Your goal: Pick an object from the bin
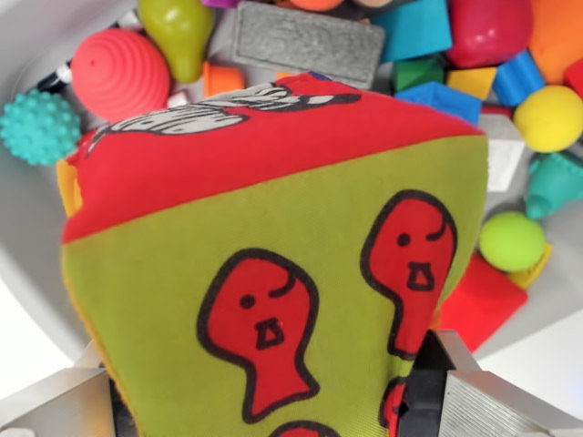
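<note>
A soft fabric cube point(273, 264) fills most of the wrist view. Its near face is green with red fish, and its upper face is red with a grey drawing. My gripper point(273, 401) is shut on it: one metal finger point(55, 401) shows at the bottom left and the other finger point(465, 391) presses its lower right side. The cube is held above the bin point(27, 237), a white container whose floor holds many toys. The cube hides the middle of the bin.
Behind the cube lie a red ribbed ball point(120, 73), a teal spiky ball point(38, 126), a green pear point(179, 32), a grey brick point(305, 41), a yellow ball point(549, 116), a green ball point(511, 240) and several coloured blocks.
</note>
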Controlling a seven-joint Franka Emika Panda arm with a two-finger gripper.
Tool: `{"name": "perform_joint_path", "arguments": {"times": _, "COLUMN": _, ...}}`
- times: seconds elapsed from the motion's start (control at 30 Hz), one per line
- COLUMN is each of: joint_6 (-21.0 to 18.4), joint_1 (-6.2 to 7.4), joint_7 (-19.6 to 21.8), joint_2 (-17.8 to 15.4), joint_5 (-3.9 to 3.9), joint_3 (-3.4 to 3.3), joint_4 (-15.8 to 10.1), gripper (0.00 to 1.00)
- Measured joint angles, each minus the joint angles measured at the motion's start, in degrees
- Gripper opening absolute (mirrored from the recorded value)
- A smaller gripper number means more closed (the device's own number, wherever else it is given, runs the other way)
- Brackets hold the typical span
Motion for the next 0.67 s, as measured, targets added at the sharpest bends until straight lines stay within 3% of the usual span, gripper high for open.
{"name": "perform_joint_path", "arguments": {"times": 0.67, "joint_6": -0.7, "joint_1": 0.0, "joint_7": 0.0, "joint_2": 0.0, "joint_5": 0.01, "joint_3": 0.0, "joint_4": 0.6, "gripper": 0.0}}
